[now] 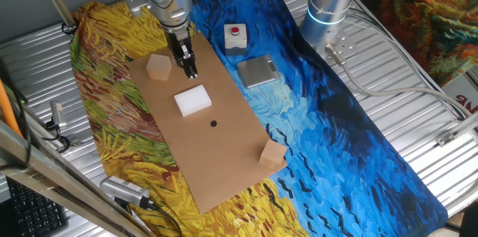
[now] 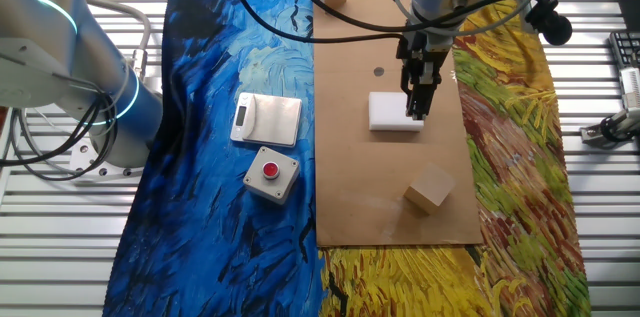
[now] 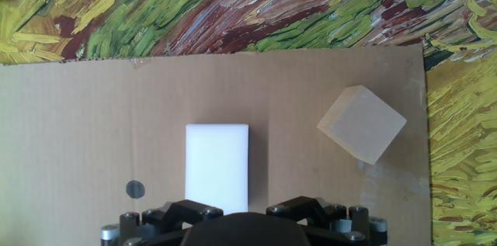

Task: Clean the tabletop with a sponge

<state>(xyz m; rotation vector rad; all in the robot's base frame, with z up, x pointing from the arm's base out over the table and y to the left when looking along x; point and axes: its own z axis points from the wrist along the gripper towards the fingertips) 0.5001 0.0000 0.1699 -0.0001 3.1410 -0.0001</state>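
The sponge [image 1: 193, 100] lies flat near the middle of the tabletop [image 1: 224, 164], a white block with the small black spot [image 1: 213, 124] just off it at about five o'clock in one fixed view. The gripper [image 1: 188, 71] hangs above the board at roughly eleven o'clock from the sponge in that view, its black fingers pointing straight down from a vertical wrist, with the silver arm rising out of the top edge. In the other fixed view the gripper [image 2: 417, 109] overlaps the sponge [image 2: 392, 111] at its three o'clock end, so its height over the foam is hard to judge there. Its fingers are fully open and hold nothing, though how wide the gap is cannot be told from either fixed view. In the hand view only the dark finger bases show along the bottom edge, and the fingertips are cut off; the sponge [image 3: 217, 167] stands lengthwise at about eleven o'clock from them, the spot [image 3: 135, 189] at nine o'clock of the sponge. One wooden cube [image 3: 361, 123] rests tilted at two o'clock; another cube [image 1: 272, 152] sits on the board's far corner. The painted cloth [image 1: 328, 117] lies under the board, carrying a grey metal plate [image 1: 257, 70] and a white box with a red button [image 1: 236, 36].
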